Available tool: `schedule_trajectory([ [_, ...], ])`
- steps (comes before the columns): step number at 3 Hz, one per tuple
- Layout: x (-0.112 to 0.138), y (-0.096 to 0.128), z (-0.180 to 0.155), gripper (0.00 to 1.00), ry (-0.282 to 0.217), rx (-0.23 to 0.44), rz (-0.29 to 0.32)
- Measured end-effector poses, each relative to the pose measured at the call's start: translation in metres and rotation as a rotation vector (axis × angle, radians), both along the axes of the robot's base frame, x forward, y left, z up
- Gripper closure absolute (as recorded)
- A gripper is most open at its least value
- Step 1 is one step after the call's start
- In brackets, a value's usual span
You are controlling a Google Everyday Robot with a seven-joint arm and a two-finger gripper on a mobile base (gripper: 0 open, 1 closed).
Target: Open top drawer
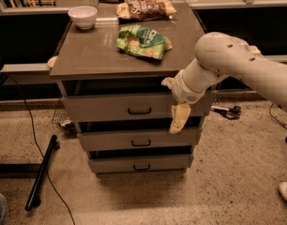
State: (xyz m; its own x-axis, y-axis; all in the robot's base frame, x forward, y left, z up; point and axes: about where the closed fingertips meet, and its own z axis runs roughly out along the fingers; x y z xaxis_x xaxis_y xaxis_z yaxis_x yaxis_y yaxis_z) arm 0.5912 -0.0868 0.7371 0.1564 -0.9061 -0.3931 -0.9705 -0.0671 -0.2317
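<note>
The top drawer (110,108) is the tallest grey front of three in a small cabinet, shut flush, with a small dark loop handle (139,110) at its centre. Two shorter grey drawers sit below it, the middle one (134,139) and the bottom one (139,163). My gripper (179,118) hangs from the white arm (228,64) in front of the right part of the top drawer, to the right of the handle and slightly lower. Its cream fingers point down.
The cabinet top (87,55) holds a white bowl (83,17), a green chip bag (143,41) and a brown snack bag (146,8). A black pole (40,172) and cable lie on the floor at left. A shoe (286,191) is at right.
</note>
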Motion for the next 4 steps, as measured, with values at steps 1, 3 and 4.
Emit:
schedule_trajectory([
  [1,0.000,0.000,0.000,0.00,0.000,0.000,0.000],
  [3,0.013,-0.021,-0.013,0.00,-0.034,-0.162,-0.058],
  [4,0.029,-0.052,-0.020,0.00,-0.051,-0.267,-0.110],
])
